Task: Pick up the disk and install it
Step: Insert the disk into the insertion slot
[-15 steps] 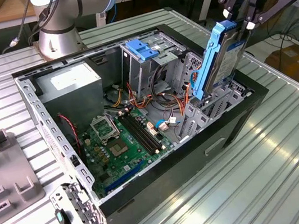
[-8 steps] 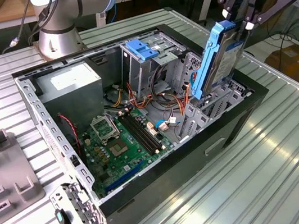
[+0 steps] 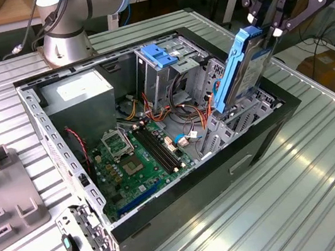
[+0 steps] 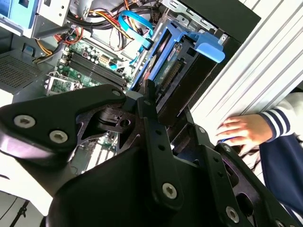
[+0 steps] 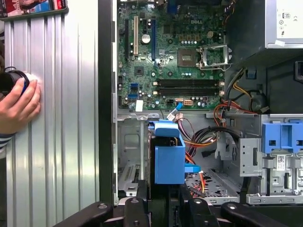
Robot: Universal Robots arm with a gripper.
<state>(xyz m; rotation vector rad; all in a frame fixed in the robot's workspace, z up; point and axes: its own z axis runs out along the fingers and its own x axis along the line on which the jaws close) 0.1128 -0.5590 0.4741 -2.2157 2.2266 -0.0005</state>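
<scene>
1. Setup: an open computer case [image 3: 186, 205] lies on the ribbed metal worktop [image 3: 317, 184]. Its circuit board [image 3: 135, 162] faces up near the centre of the exterior view.
2. The claw [image 3: 271, 25], at the upper right of the exterior view, is clamped on the upper end of the disk [image 3: 253, 67]. The fingers sit on either face of it.
3. The disk stands tilted in its blue frame, with its top leaning toward the exterior view's right. Its lower end is down at the mouth of the drive bay [image 3: 243, 120] at the right end of the case. I cannot tell whether the blue rails have caught the bay's guides.
4. Judgement: this is the insertion step. It likely goes best if the disk's tilt matches the slope of the bay, so both rails enter evenly. The push should run along the disk's long axis, with light force. A skewed entry would probably jam one rail.
5. Risk: the cables [image 3: 199, 113] lie just beside the bay. A stray loop could be pinched under the lower edge.
6. A blue bracket [image 3: 157, 54] sits on the neighbouring cage at the upper centre, well apart from the disk.
7. In the first wrist view, a person's hand [image 5: 19, 101] rests on the worktop outside the case wall.
</scene>
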